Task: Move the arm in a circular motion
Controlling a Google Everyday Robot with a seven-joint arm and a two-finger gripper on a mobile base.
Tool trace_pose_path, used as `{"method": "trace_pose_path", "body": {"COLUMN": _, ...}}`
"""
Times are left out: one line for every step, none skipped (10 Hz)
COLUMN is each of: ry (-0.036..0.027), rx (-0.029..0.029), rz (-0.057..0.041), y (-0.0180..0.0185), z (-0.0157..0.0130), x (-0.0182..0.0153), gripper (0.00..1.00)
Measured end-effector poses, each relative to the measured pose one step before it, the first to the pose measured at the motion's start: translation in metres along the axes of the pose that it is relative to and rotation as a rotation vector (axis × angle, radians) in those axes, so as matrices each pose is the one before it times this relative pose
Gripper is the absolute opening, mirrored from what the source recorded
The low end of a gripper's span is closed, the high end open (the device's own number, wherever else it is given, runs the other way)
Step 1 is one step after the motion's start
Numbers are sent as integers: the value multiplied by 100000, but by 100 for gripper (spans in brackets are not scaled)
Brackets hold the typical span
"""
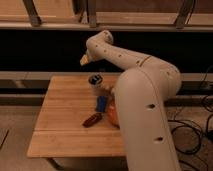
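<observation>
The cream-white arm [145,100] rises from the lower right in thick rounded segments with small dark screw holes. It bends at a rounded joint [102,41] and ends in a yellowish tip. The gripper [85,60] is at that tip, held above the back edge of the wooden table [60,117], up and to the left of a dark cup [95,80].
On the table stand the dark cup, a blue object [102,102], a reddish-brown object [92,119] and an orange object [113,115] partly hidden by the arm. A dark wall with rails runs behind. Cables [192,132] lie on the floor at right.
</observation>
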Motion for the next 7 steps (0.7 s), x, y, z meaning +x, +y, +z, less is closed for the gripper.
{"method": "trace_pose_path", "body": {"ry": -1, "rx": 5, "rz": -1, "y": -4, "z": -1, "x": 1, "gripper": 78}}
{"method": "trace_pose_path", "body": {"ry": 5, "rx": -3, "rz": -3, "y": 3, "z": 4, "x": 2, "gripper": 78}}
{"method": "trace_pose_path", "body": {"ry": -7, "rx": -7, "rz": 0, "y": 8, "z": -5, "x": -13, "gripper": 78}}
{"method": "trace_pose_path", "body": {"ry": -11, "rx": -53, "rz": -93, "y": 74, "z": -26, "x": -86, "gripper": 78}}
{"method": "trace_pose_path", "body": {"ry": -137, "rx": -69, "rz": -2413, "y": 761, "z": -319, "x": -373, "gripper": 78}}
{"method": "trace_pose_path", "body": {"ry": -864, "rx": -1150, "rz": -3260, "y": 1814, "z": -613, "x": -840, "gripper": 78}}
{"method": "trace_pose_path", "body": {"ry": -74, "rx": -843, "rz": -3072, "y": 1760, "z": -277, "x": -377, "gripper": 78}}
